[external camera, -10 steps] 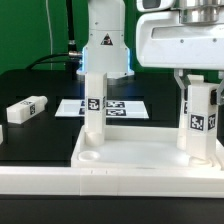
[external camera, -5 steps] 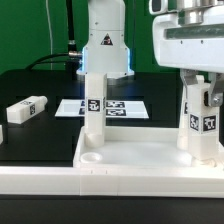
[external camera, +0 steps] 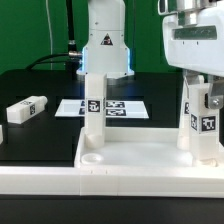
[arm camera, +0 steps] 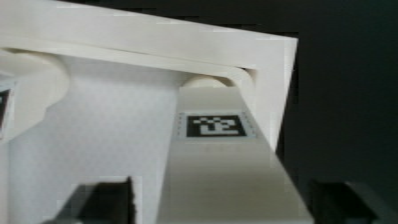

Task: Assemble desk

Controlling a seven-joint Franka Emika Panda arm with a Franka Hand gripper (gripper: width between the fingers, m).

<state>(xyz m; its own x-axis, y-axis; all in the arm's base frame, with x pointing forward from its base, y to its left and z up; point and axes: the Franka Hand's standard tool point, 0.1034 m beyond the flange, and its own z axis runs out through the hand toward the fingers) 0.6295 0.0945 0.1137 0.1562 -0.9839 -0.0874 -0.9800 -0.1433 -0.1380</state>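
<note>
The white tabletop [external camera: 130, 158] lies upside down like a tray near the front. Three white tagged legs stand upright in its corner sockets, one at the exterior view's left [external camera: 94, 110] and two at the right [external camera: 203, 125]. My gripper [external camera: 200, 88] hangs over the top of the nearer right leg with a finger on either side of it. In the wrist view the gripper [arm camera: 222, 205] is open: a light gap separates the left finger from the leg [arm camera: 222, 150], which rises from the tabletop [arm camera: 107, 110]. Another leg [external camera: 25, 108] lies loose on the black table at the left.
The marker board [external camera: 125, 108] lies flat behind the tabletop. The arm's white base [external camera: 105, 50] stands at the back centre. A long white rail [external camera: 100, 190] runs along the front edge. Black table surface stretches left of the tabletop.
The jaws have spread apart and let go of the nearer right leg, which stays upright in its socket. The hand has stayed at the same height and over the same spot.
</note>
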